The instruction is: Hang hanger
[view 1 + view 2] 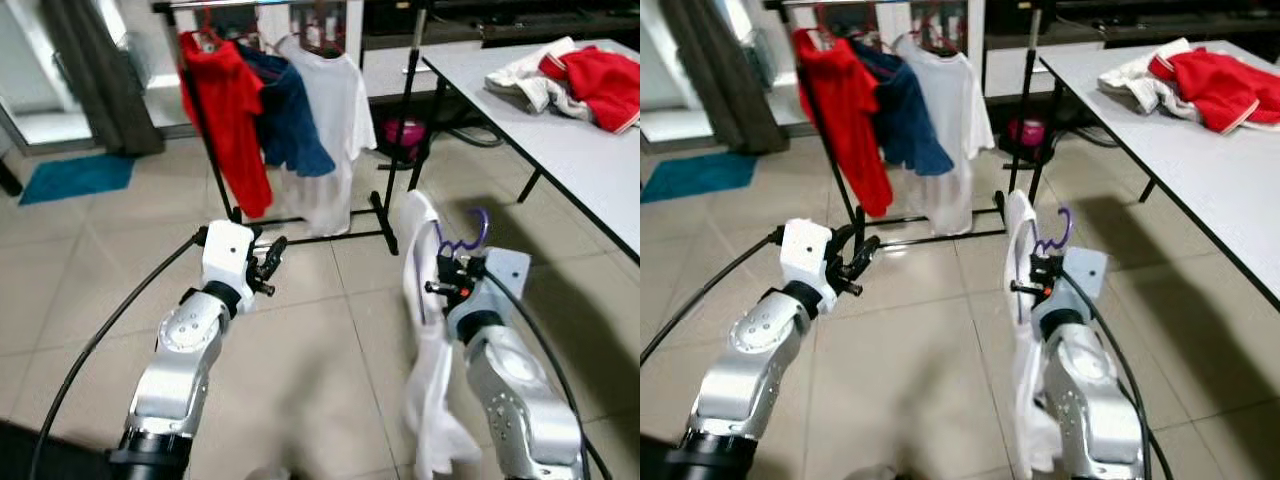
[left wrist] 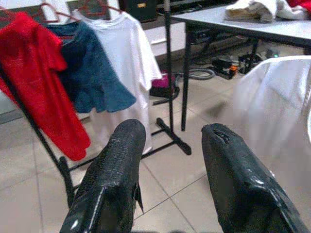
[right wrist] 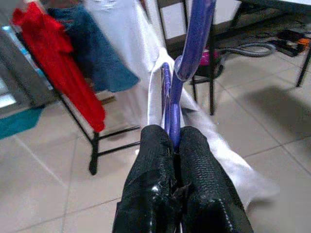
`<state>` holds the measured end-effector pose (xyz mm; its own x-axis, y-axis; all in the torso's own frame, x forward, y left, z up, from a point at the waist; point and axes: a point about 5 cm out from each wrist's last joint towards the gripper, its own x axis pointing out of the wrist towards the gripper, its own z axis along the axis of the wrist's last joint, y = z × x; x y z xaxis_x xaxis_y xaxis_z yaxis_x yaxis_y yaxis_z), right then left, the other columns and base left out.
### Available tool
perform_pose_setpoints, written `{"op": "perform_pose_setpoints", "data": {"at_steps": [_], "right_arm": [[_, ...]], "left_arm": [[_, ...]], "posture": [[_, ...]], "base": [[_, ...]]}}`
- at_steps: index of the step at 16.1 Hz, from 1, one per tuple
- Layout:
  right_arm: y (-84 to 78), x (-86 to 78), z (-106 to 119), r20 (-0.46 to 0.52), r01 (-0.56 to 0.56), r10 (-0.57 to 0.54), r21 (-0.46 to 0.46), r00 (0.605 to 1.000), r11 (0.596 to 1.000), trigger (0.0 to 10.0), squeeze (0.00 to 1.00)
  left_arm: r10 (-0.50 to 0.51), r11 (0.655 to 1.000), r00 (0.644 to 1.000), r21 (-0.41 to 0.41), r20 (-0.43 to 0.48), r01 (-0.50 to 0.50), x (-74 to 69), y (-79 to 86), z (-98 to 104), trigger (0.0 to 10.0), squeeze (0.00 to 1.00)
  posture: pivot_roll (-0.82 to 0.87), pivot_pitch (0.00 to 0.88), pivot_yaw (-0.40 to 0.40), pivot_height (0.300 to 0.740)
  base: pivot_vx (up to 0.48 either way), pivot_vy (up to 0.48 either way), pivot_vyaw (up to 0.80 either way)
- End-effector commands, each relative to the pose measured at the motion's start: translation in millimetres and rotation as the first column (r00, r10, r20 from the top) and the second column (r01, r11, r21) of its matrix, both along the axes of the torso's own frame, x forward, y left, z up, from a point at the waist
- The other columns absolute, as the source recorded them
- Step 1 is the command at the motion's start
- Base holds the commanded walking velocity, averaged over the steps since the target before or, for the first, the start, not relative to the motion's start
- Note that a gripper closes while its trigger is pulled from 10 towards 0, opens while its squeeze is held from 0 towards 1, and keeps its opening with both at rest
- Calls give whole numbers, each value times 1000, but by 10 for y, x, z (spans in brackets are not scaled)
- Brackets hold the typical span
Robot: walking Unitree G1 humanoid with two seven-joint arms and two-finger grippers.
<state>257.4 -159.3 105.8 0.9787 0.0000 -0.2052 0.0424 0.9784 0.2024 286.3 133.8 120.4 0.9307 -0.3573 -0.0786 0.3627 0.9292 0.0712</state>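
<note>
My right gripper (image 3: 176, 141) is shut on the neck of a purple hanger (image 1: 468, 238) that carries a white shirt (image 1: 422, 340), which droops down beside the arm. Its purple hook (image 3: 194, 43) curls upward above the fingers. Ahead stands a black clothes rack (image 1: 392, 215) on which a red shirt (image 1: 228, 110), a dark blue shirt (image 1: 290, 120) and a white shirt (image 1: 335, 120) hang. The left gripper (image 1: 272, 258) is held out toward the rack's base, open, with nothing between its fingers (image 2: 116, 179).
A grey table (image 1: 560, 140) runs along the right with a heap of white and red clothes (image 1: 570, 75) on it. A pink object (image 1: 403, 132) and cables lie under it. A blue mat (image 1: 78, 176) lies at the far left by a dark curtain.
</note>
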Motion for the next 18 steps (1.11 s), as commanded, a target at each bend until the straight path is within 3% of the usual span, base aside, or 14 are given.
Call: {"op": "perform_pose_setpoints", "data": {"at_steps": [1,5,11,14,18], "right_arm": [[-87,10,63,38,34,-34,-1,999,999,10000,0],[-46,28,140,61,12,-13,20,998,1000,10000,0],[-27,48,137,45,-20,22,-32,999,999,10000,0],[-135,88,32,-63,23,-31,-130,998,991,10000,0],[-294,127,-143,-197,-25,-35,-296,980,955,10000,0]], "left_arm": [[-17,1000,1000,-2,11,17,2,-53,25,10000,0],[-2,1000,1000,-4,4,2,-31,-25,29,10000,0],[7,1000,1000,11,-2,-7,-26,25,11,10000,0],[6,1000,1000,10,-1,-6,-17,4,9,10000,0],[-15,999,1000,49,-14,16,-41,-23,-26,10000,0]], "posture": [[75,0,47,740],[71,15,47,740],[62,15,56,740],[63,14,49,740],[82,16,33,740]], "base": [[341,0,0],[341,0,0],[342,0,0],[344,0,0],[343,0,0]]}}
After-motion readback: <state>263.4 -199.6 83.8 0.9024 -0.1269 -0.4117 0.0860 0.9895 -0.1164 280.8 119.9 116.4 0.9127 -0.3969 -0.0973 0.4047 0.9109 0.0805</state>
